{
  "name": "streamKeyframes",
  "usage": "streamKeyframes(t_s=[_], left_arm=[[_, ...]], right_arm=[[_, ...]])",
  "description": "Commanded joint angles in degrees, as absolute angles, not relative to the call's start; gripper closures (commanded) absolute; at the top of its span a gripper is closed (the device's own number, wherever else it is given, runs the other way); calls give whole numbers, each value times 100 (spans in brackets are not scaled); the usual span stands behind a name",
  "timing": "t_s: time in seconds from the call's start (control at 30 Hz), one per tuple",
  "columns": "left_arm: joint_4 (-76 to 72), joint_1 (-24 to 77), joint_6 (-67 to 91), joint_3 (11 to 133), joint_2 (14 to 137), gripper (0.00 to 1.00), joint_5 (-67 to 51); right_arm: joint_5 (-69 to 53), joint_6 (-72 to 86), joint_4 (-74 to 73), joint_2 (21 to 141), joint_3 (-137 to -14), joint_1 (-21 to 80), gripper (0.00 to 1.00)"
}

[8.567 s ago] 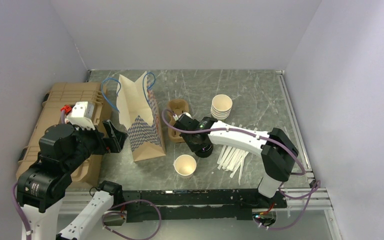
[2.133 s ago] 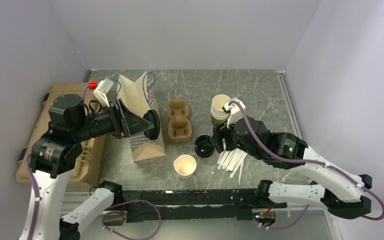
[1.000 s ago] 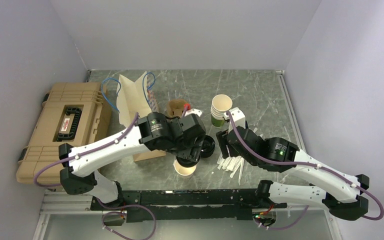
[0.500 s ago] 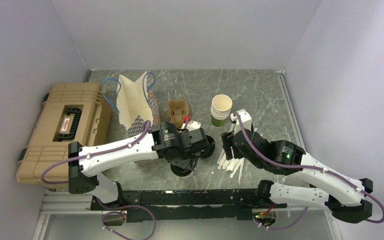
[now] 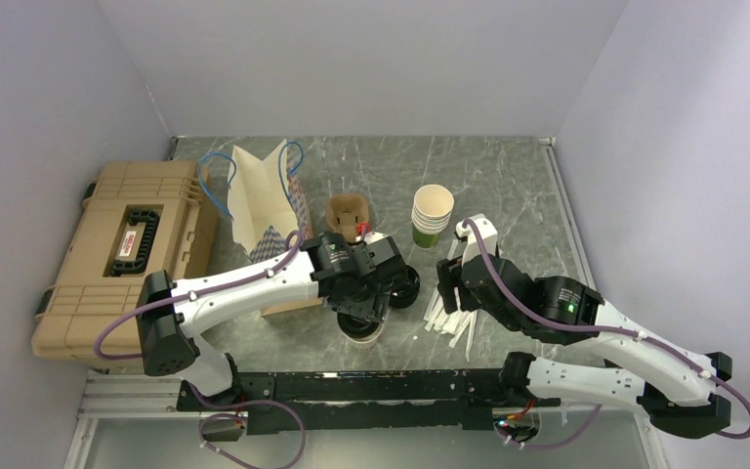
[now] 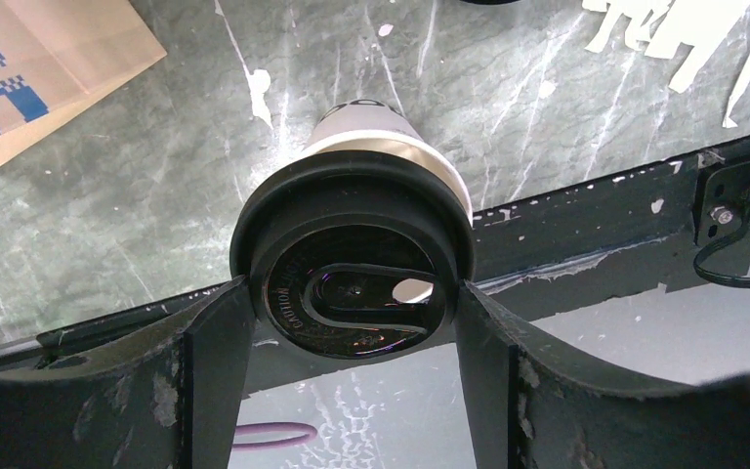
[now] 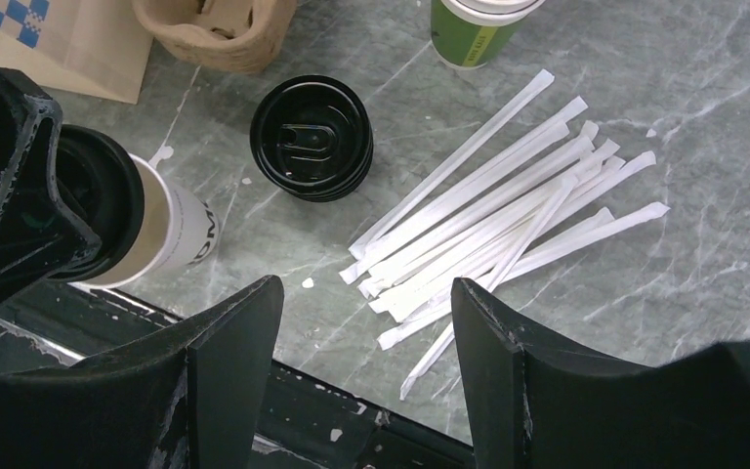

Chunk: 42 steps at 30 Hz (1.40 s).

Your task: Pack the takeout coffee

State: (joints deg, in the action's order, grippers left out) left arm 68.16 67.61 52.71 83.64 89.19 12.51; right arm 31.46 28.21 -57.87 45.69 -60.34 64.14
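The takeout coffee [image 6: 391, 147], a pale paper cup, stands near the table's front edge with a round black lid [image 6: 352, 264] held just above its rim. My left gripper [image 6: 352, 298] comes down from above, shut on that lid, one finger pressed to each side of the rim. In the top view the left gripper [image 5: 361, 315] hides most of the cup [image 5: 362, 338]. The right wrist view shows the cup [image 7: 171, 239] at the left, with a left finger [image 7: 15, 186] against the lid. My right gripper [image 7: 366, 293] hangs open and holds nothing, above the straws, to the right of the cup.
A paper bag [image 5: 273, 230] stands open at the back left, with a tan case [image 5: 122, 244] beside it. A cardboard cup carrier [image 5: 347, 210], a stack of lidless cups [image 5: 432, 213], a pile of black lids [image 7: 312, 137] and wrapped straws [image 7: 508, 195] lie around the cup.
My left arm swung from the bag to the open cup with a black lid, and the lid is now held just above the cup. The right arm rose and drew back to the right.
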Motion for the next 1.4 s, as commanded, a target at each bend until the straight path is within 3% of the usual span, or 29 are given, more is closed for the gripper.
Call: streamKeyframes(t_s=[0.0,0.37,1.37], left_arm=[[6545,6691,5109,8285,8789,66,1010],[6109,6539,5132,7723,8621,66,750],[6042,6539,5148,7633,8735,68,629]], right_arm=[[3173,2874,-5827,4560,-6125,6398,32],[3130,2881,-5792,4608,-6139,6399,32],[3050,2910,-5749,4575,-6080,6400,32]])
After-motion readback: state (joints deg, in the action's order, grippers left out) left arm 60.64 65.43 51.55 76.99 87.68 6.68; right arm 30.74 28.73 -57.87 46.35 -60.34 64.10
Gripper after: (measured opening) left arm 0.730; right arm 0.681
